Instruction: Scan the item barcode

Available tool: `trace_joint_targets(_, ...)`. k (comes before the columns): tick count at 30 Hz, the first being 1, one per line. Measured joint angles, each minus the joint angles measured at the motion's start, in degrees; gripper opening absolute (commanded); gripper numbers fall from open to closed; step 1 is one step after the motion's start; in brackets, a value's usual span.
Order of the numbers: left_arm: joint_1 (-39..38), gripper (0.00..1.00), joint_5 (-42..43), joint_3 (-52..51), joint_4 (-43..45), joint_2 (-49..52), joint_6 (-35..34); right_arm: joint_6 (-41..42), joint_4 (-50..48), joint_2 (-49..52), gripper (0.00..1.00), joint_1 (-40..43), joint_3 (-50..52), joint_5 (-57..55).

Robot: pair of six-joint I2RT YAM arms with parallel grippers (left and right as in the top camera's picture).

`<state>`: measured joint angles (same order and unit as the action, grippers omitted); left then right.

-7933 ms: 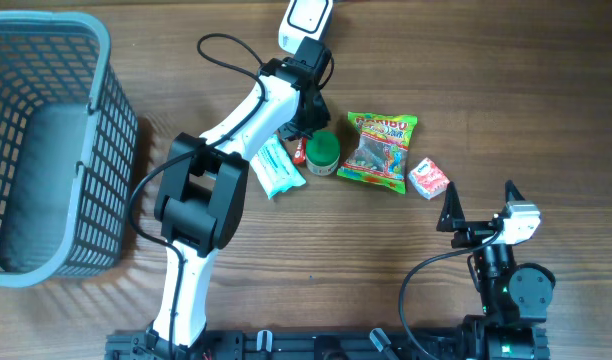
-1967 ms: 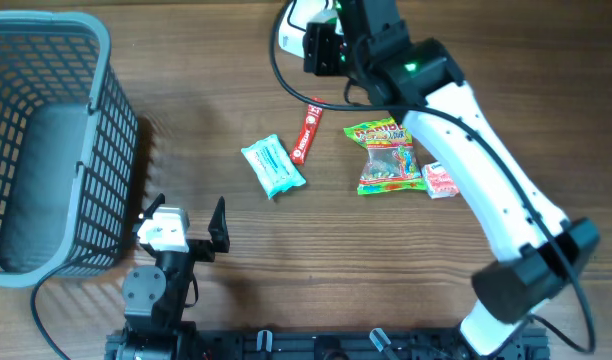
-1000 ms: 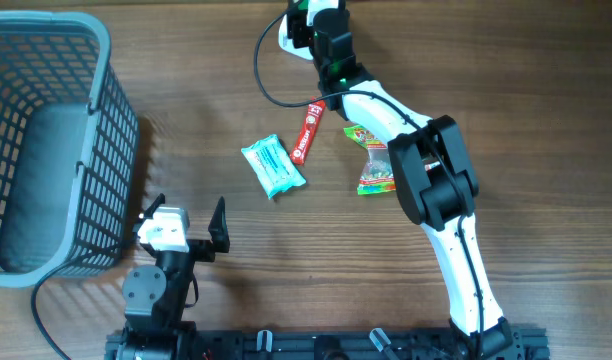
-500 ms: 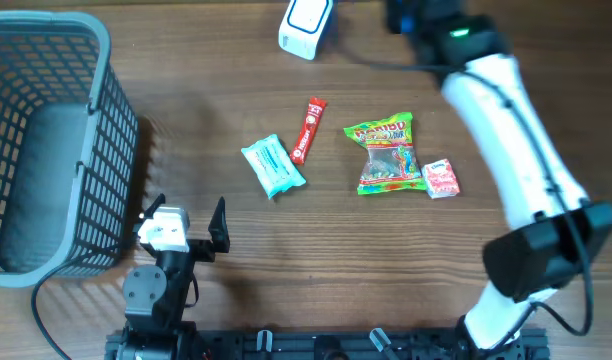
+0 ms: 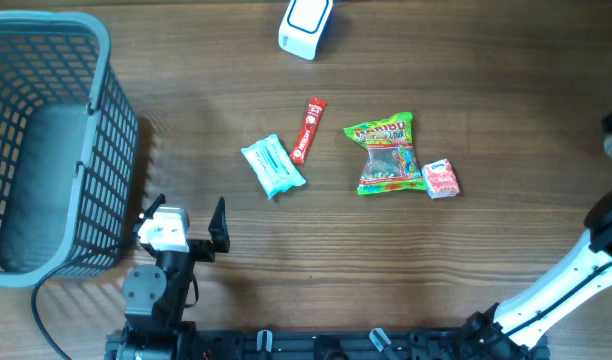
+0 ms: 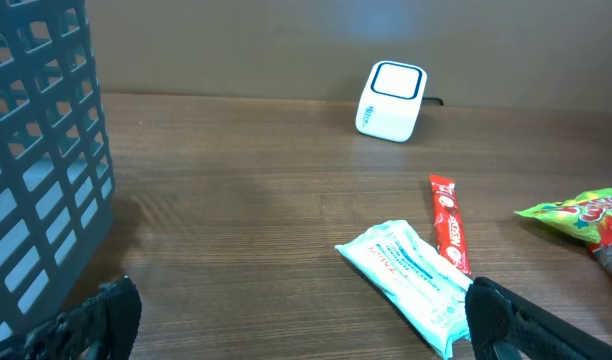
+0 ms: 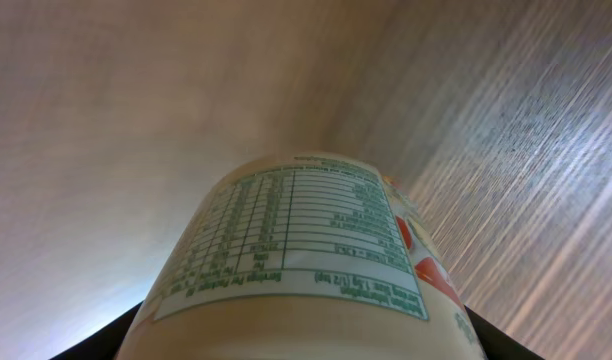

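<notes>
Right gripper (image 7: 301, 338) clamps the jar (image 7: 296, 240), its length pointing straight outward.

Soft, even light lies on the wooden table (image 5: 336, 250); the basket (image 5: 111, 150) casts a faint shadow to its right. In the right wrist view the background is streaked with blur, while the container (image 7: 296, 250) label is sharp.

Seen from overhead, my left gripper (image 5: 185, 212) sits at 7 o'clock with jaws spread wide, the grey mesh basket (image 5: 121, 180) at 9, the white scanner (image 5: 306, 25) at 12, my right arm (image 5: 576, 275) running off at 4, and across the centre lie a pale blue packet (image 5: 273, 166), a red stick sachet (image 5: 308, 130), a Haribo bag (image 5: 386, 152) and a small red-and-white box (image 5: 441, 179).
</notes>
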<state>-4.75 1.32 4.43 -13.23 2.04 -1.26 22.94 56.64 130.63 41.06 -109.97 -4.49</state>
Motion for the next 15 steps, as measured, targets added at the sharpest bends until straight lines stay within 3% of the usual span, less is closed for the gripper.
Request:
trace_joint_targets(3, 0.0, 1.0, 0.0, 0.0, 0.0, 0.0, 0.02, -0.09, -1.33, 3.74, 0.75, 3.56, 0.07, 0.44)
trace_joint_targets(4, 0.0, 1.0, 0.0, 0.0, 0.0, 0.0, 0.0, -0.26, -2.03, 3.8, 0.93, 4.76, 0.07, 0.63)
trace_joint_targets(5, 0.0, 1.0, 0.0, 0.0, 0.0, 0.0, 0.0, -0.5, -2.78, 3.82, 0.99, 6.23, 0.07, 0.68)
trace_joint_targets(11, 0.0, 1.0, 0.0, 0.0, 0.0, 0.0, 0.02, -0.04, 3.32, 3.26, 1.0, 12.52, -6.6, 1.6)
trace_joint_targets(15, 0.0, 1.0, 0.0, 0.0, 0.0, 0.0, 0.0, 1.73, 8.04, -7.8, 1.0, 10.27, -9.86, 11.93)
